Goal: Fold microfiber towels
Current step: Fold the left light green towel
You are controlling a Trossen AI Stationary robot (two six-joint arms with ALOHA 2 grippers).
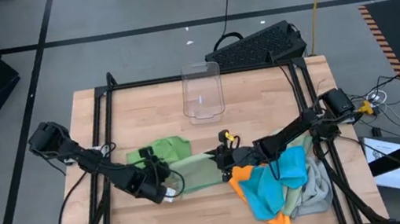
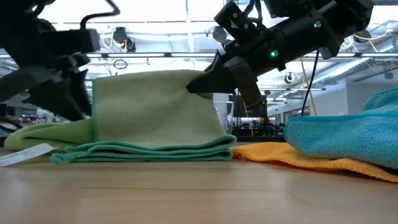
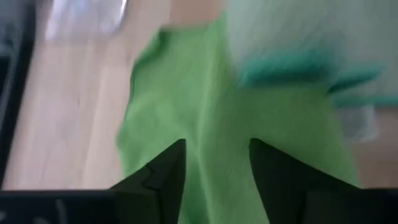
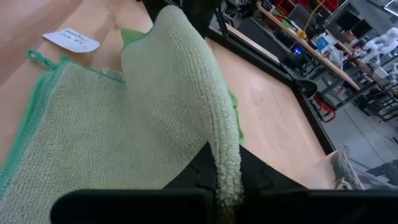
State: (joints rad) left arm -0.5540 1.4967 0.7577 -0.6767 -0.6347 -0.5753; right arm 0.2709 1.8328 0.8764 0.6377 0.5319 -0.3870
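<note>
The sage green towel [image 1: 197, 170] is spread near the middle of the tabletop [image 1: 144, 112], toward its front edge, with one layer lying flat and an upper layer lifted above it. That lifted edge is pinched by the right gripper [image 1: 217, 159], whose fingers are closed tightly on the cloth; in the right wrist view the sage green towel [image 4: 155, 106] is seen draped up and over them. In the low view the raised flap [image 2: 155, 106] is held up at one corner by the right gripper [image 2: 198, 85].

The left gripper [image 1: 166, 194] is placed at the opposite end of the same towel, well away from the front edge. Its fingers [image 3: 158, 177] are seen parted, with nothing clamped between them, above the bright green towel [image 3: 186, 124]. The bright green towel [image 1: 160, 150] lies crumpled just beside the sage one, touching it on the side toward the tabletop's left edge.

Near the front right corner the blue towel [image 1: 278, 184], the orange towel [image 1: 243, 177] and the light grey towel [image 1: 316, 190] are heaped together. A clear plastic bin [image 1: 202, 92] stands near the back edge.
</note>
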